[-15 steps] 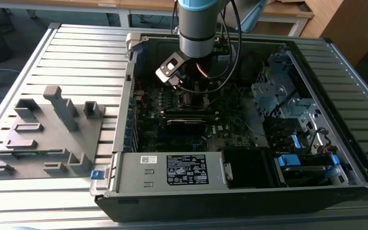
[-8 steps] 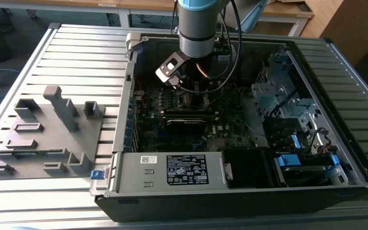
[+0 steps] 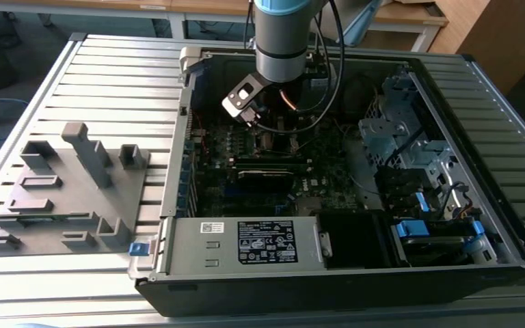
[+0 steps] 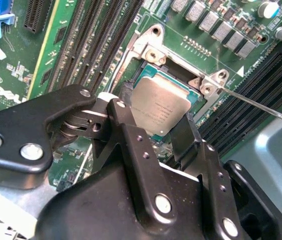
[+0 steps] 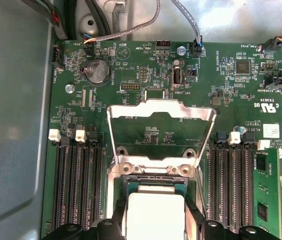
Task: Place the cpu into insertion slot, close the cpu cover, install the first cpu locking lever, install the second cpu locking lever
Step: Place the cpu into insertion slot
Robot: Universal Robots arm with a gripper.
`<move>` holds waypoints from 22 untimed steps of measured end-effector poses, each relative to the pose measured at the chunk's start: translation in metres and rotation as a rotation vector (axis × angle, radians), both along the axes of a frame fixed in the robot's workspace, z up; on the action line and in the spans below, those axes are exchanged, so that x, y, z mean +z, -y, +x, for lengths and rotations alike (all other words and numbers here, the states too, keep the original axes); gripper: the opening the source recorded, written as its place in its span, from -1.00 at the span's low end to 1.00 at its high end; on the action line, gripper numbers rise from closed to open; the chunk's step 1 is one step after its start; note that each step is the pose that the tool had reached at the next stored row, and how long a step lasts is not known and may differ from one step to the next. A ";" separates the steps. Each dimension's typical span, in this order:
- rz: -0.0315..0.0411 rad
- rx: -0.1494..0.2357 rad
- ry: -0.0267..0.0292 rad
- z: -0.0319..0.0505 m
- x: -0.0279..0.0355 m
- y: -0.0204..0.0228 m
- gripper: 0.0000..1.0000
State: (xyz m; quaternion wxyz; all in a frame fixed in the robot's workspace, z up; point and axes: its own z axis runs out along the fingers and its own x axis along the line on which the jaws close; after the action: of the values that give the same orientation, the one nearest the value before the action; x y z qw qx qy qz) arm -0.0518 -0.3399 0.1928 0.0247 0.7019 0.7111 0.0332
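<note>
In both wrist views the cpu (image 4: pixel 163 105) (image 5: pixel 156 212), a flat silver-grey square, sits between my black fingers (image 4: pixel 123 117). My gripper (image 4: pixel 152 117) (image 5: pixel 156 222) is shut on it. The chip lies tilted just over the insertion slot (image 4: pixel 148 70) (image 5: pixel 130 185), whose dark centre shows beside it. The cpu cover (image 5: pixel 161 112), a silvery frame with a big window, stands open and upright behind the socket. A thin locking lever (image 4: pixel 261 106) sticks out to one side, unlatched. In the exterior view my gripper (image 3: pixel 251 117) reaches down into the computer case over the motherboard.
Long black memory slots (image 5: pixel 78 185) (image 5: pixel 233 180) flank the socket, and a memory stick (image 5: pixel 263 192) sits in one. Cables (image 5: pixel 130 30) run along the board's far edge. Outside the open case (image 3: pixel 335 280), a grey fixture (image 3: pixel 62 191) lies on the slatted table.
</note>
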 end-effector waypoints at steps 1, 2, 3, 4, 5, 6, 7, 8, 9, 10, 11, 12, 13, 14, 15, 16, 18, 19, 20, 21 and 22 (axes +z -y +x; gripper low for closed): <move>-0.0004 0.000 -0.0002 0.0000 0.0006 0.0001 0.08; -0.0005 0.000 -0.0004 0.0000 0.0008 0.0001 0.08; -0.0006 0.000 -0.0004 -0.0001 0.0008 0.0001 0.08; -0.0007 0.000 -0.0005 -0.0001 0.0009 0.0001 0.08; -0.0007 0.000 -0.0004 -0.0001 0.0009 0.0001 0.08; -0.0007 0.000 -0.0003 -0.0001 0.0009 0.0001 0.08; -0.0007 0.000 -0.0002 -0.0001 0.0009 0.0001 0.08; -0.0006 0.000 0.0005 -0.0001 0.0009 0.0001 0.08; -0.0006 0.001 0.0015 -0.0001 0.0009 0.0001 0.08; -0.0007 0.002 0.0031 -0.0001 0.0009 0.0001 0.08; -0.0008 0.004 0.0051 -0.0001 0.0010 0.0002 0.08; -0.0007 0.005 0.0066 -0.0002 0.0009 0.0001 0.08; -0.0007 0.005 0.0069 -0.0001 0.0009 0.0001 0.08; -0.0004 0.005 0.0071 -0.0001 0.0009 0.0001 0.08; -0.0005 0.005 0.0072 -0.0001 0.0011 0.0001 0.08; -0.0007 0.006 0.0075 0.0000 0.0014 0.0001 0.08; -0.0005 0.006 0.0071 -0.0001 0.0027 0.0001 0.08; -0.0005 0.005 0.0071 -0.0001 0.0034 0.0001 0.08; -0.0002 0.005 0.0072 -0.0001 0.0033 0.0001 0.08; 0.0000 0.005 0.0073 -0.0001 0.0033 0.0001 0.08; -0.0001 0.005 0.0082 -0.0001 0.0033 0.0001 0.08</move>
State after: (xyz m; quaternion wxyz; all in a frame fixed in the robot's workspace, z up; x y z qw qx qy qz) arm -0.0519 -0.3400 0.1961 0.0276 0.6999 0.7128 0.0361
